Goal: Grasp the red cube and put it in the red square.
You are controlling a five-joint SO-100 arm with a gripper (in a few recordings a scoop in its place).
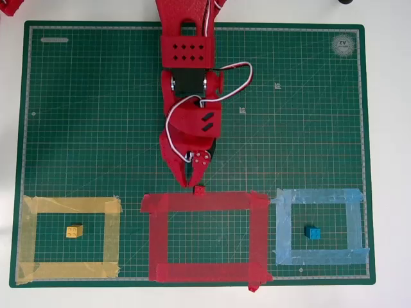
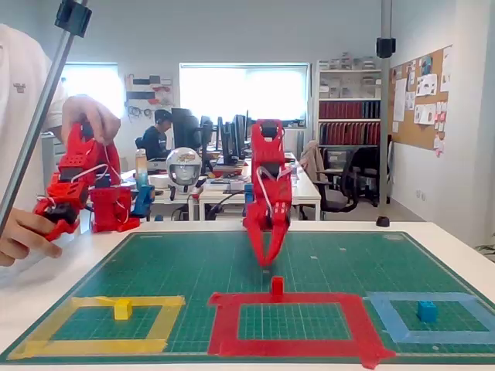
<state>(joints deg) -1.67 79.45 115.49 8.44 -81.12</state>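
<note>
A: Item one, the red cube (image 1: 200, 190). Location?

B: Overhead view: on the far strip of the red square (image 1: 204, 236), about the middle of that strip, at its outer edge. Fixed view: the red cube (image 2: 277, 287) stands upright on that same strip of the red square (image 2: 293, 321), toward the near edge of the counter.

A: Item two, the claw (image 1: 191, 181).

B: Overhead view: tips pointing at the cube, just short of it; whether they touch cannot be read from above. Fixed view: the claw (image 2: 265, 261) hangs above the mat with a clear gap to the cube below and in front. Fingers nearly together at the tips, nothing held between them.

A: Supporting surface?

B: Green cutting mat (image 1: 96, 128) on a white counter (image 1: 388, 160). The fixed view shows a person's hand on a second arm at the left edge and an office behind.

A: Other stock?

B: Yellow cube (image 1: 74, 231) inside the yellow tape outline (image 1: 69, 239), toward the near left corner of the mat in the overhead view. Blue cube (image 1: 313, 232) inside the light-blue tape outline (image 1: 320, 227), near right corner.
</note>
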